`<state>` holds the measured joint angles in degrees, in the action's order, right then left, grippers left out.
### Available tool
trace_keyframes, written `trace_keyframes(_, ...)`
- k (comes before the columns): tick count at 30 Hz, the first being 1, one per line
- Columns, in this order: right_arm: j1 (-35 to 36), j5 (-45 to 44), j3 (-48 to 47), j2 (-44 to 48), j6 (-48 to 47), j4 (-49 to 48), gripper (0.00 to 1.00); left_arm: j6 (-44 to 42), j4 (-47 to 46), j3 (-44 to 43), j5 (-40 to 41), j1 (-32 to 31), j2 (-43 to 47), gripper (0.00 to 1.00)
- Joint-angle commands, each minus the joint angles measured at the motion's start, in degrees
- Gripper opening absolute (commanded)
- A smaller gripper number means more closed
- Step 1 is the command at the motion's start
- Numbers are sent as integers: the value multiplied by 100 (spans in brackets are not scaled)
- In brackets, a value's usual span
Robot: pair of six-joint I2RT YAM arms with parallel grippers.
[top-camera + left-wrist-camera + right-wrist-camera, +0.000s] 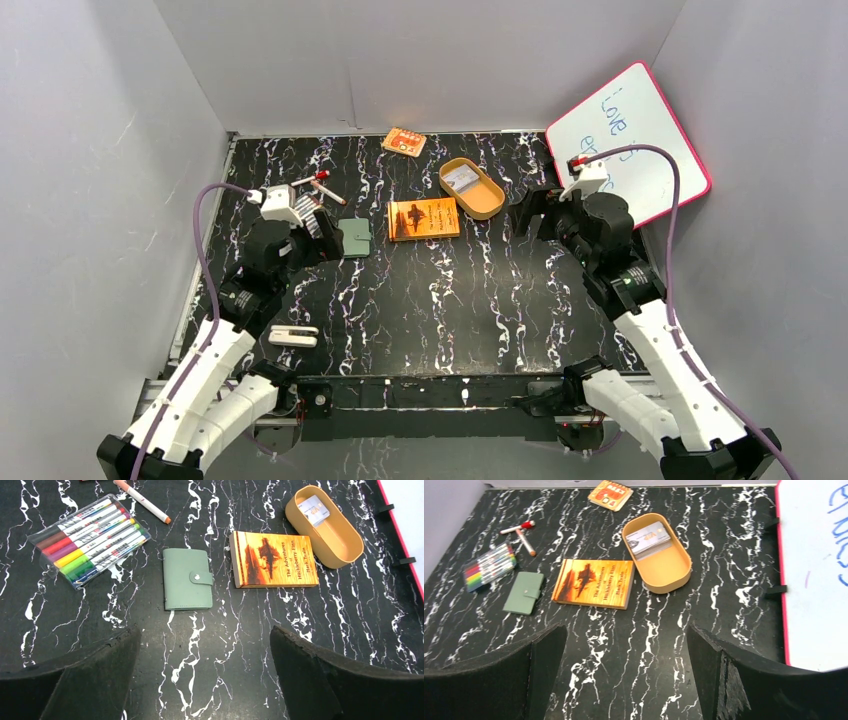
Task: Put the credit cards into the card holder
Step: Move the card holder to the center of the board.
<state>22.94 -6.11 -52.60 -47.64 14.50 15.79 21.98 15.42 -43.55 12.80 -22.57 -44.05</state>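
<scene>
Black marbled desk: left hand spread wide, empty, near the snapped-shut card holder; right hand likewise wide apart, gripping nothing, touching nothing.

one card holder, one book, one tin, two loose markers

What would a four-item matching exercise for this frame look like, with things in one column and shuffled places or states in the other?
Things:
1. card holder
2. oval tin
3. book
4. marker pack

Places or states:
a. has cards lying in it
b. lies between card holder and oval tin
c. snapped shut
d. clear case of coloured pens

Pairs: 1-c, 2-a, 3-b, 4-d
</scene>
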Motion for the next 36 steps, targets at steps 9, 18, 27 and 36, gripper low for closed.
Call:
trace_keyframes(9, -67, 1492, 6, -79, 317, -174, 94, 591, -125, 104, 407, 92, 167, 98)
trace_keyframes(18, 429, 1565, 497, -303, 952, -546, 91, 1159, 136, 81, -141, 111, -942, 95)
trace_keyframes(27, 594, 1716, 725, -221, 1110, -704, 91, 1640, 22, -383, -1601, 1029, -2341, 81)
trace_keyframes(36, 598, 1852, 998, -3, 1263, -800, 91, 1850, -529, -649, -2438, 1553, -3489, 69)
